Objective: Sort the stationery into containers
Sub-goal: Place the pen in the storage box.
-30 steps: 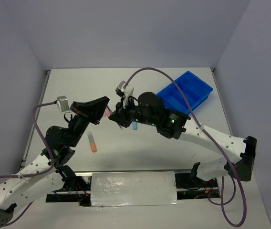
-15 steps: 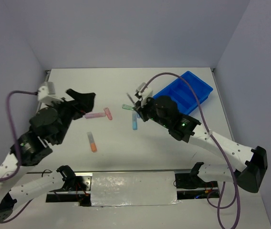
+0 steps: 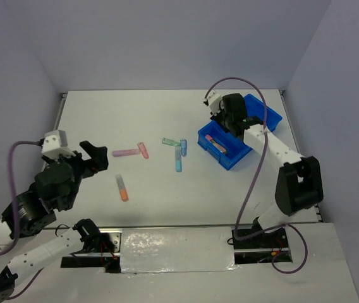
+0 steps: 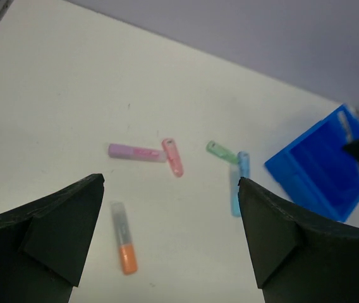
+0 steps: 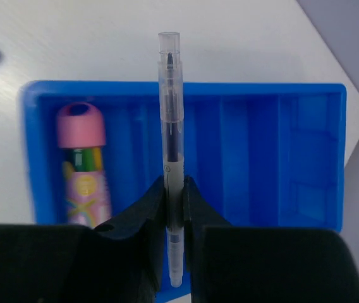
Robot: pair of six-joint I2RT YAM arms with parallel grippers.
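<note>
Several pens lie loose mid-table: a lilac pen [image 3: 126, 152], a pink one [image 3: 143, 149], a green one [image 3: 169, 142], a light blue one [image 3: 178, 160] and an orange-and-grey marker [image 3: 122, 187]. The left wrist view shows the same orange-and-grey marker [image 4: 124, 237] and lilac pen [image 4: 135, 152]. My left gripper [image 3: 98, 156] [image 4: 170, 182] hangs open and empty, left of them. My right gripper [image 3: 225, 121] [image 5: 174, 189] is shut on a clear pen [image 5: 170, 126] above the blue tray [image 3: 255, 117] [image 5: 186, 88]. A pink-capped marker [image 5: 81, 164] lies in the tray's end compartment.
The tray stands at the back right near the right wall, and the left wrist view catches its corner [image 4: 322, 167]. Grey walls close the table at the back and both sides. A small blue pen [image 3: 183, 146] lies beside the light blue one.
My left gripper has opened and pulled back to the left, away from the pens. My right arm has swung from mid-table to above the tray, carrying the clear pen.
</note>
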